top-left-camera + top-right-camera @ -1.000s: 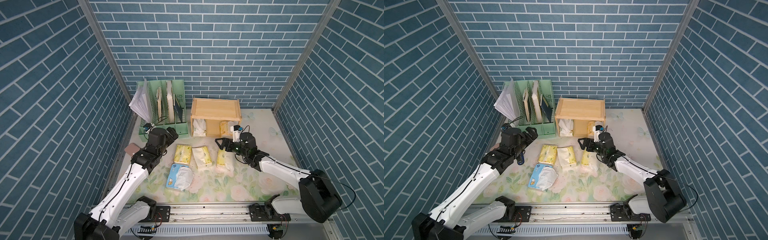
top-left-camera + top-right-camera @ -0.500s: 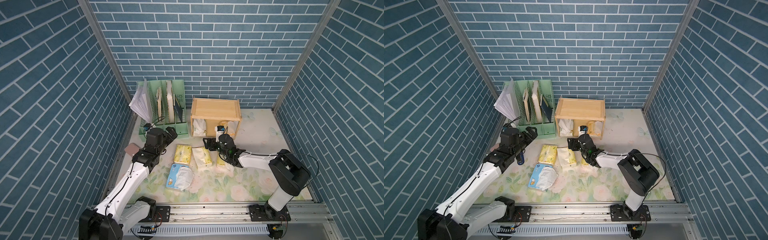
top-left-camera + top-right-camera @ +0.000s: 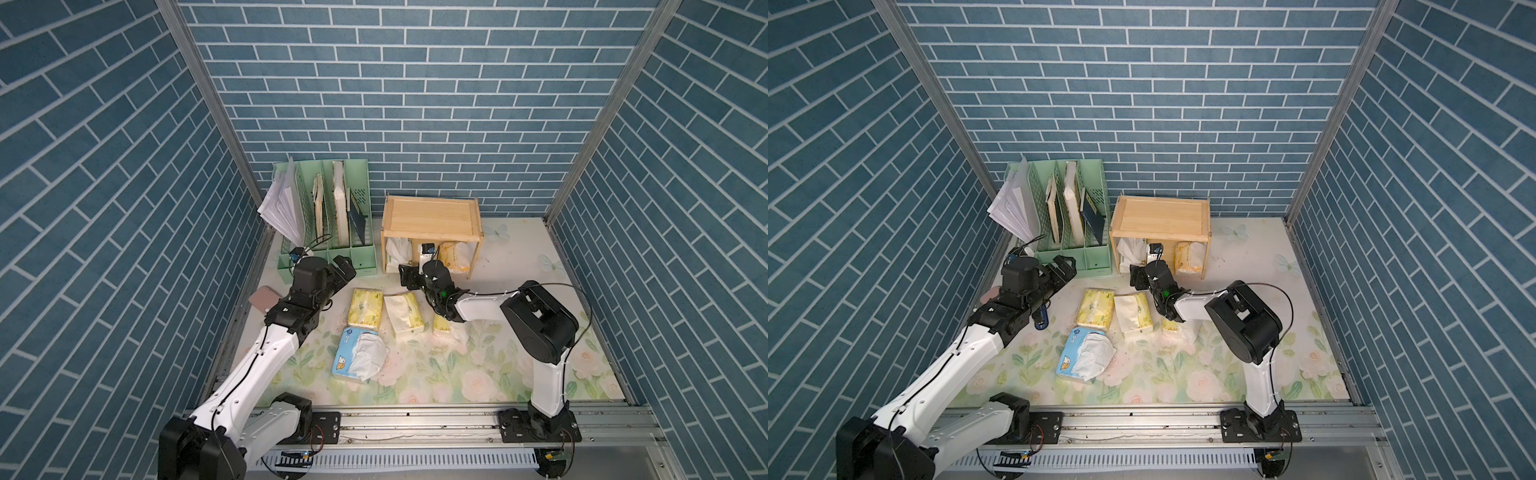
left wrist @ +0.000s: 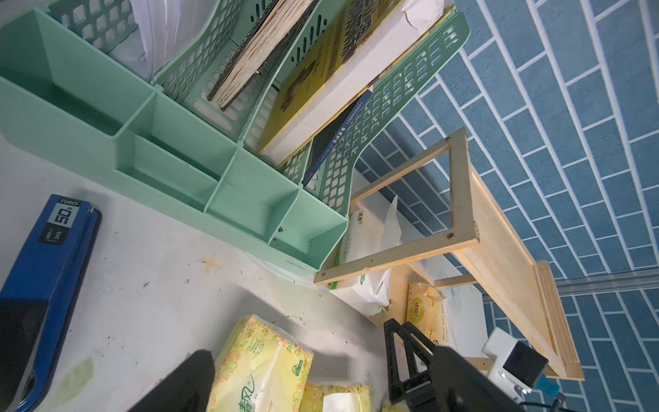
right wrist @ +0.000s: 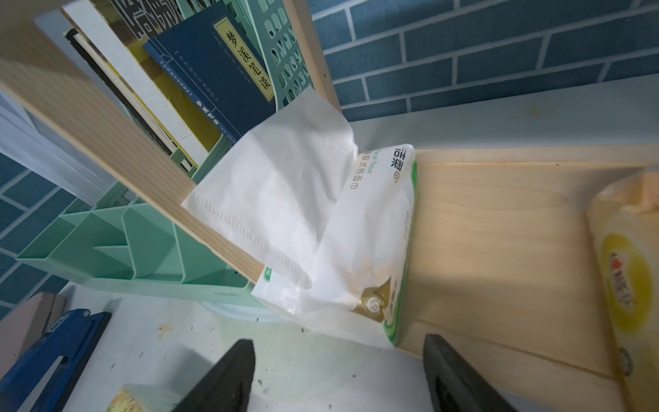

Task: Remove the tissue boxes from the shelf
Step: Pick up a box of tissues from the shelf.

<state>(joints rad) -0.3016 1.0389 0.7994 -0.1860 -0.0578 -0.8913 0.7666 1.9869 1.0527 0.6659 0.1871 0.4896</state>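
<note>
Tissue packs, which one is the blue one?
The light blue pack with a cartoon and tissue sticking out, on the table; the others are yellow or white.

Both top views look steeply down from high at the front, sharing the whole surface (image 3: 519, 266) and back wall (image 3: 415, 104). Each wrist camera sits low and close, facing the shelf (image 4: 506, 278).

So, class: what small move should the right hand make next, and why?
Probably ease the open, empty right hand forward around the white tissue pack, which lies directly ahead on the lower board of the shelf.
</note>
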